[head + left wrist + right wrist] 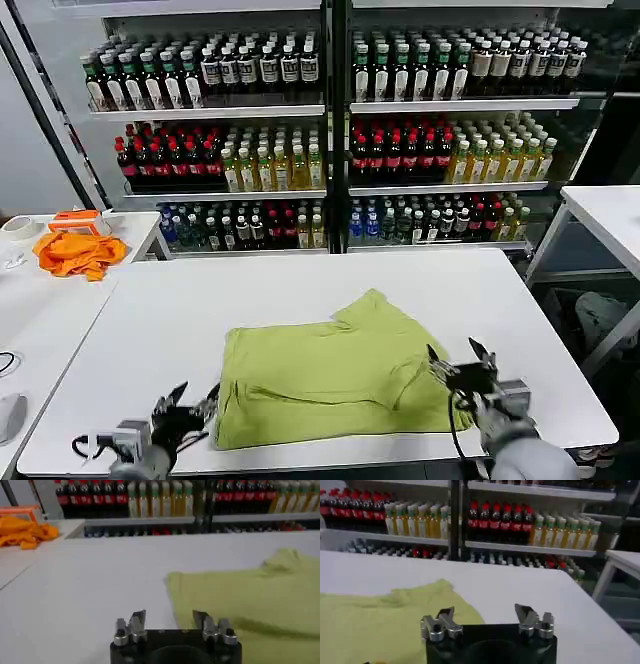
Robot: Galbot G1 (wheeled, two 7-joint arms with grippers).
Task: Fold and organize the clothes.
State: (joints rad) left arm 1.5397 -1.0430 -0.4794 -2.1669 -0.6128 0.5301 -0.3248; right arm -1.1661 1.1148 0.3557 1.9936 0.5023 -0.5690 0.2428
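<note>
The clothes are one yellow-green T-shirt (325,375), partly folded and lying flat on the white table (300,285), with a sleeve sticking out toward the shelves. My left gripper (185,398) hovers open at the table's front edge, just left of the shirt's near left corner. In the left wrist view the left gripper (170,616) has nothing between its fingers and the T-shirt (250,595) lies ahead of it. My right gripper (460,353) is open over the shirt's near right corner. The right wrist view shows the right gripper (485,611) empty, with the T-shirt (385,620) to one side.
A bright orange cloth (78,252) and an orange box lie on a side table at the left. Shelves of bottles (330,130) stand behind the table. Another white table (610,215) is at the right. A roll of tape (18,228) sits far left.
</note>
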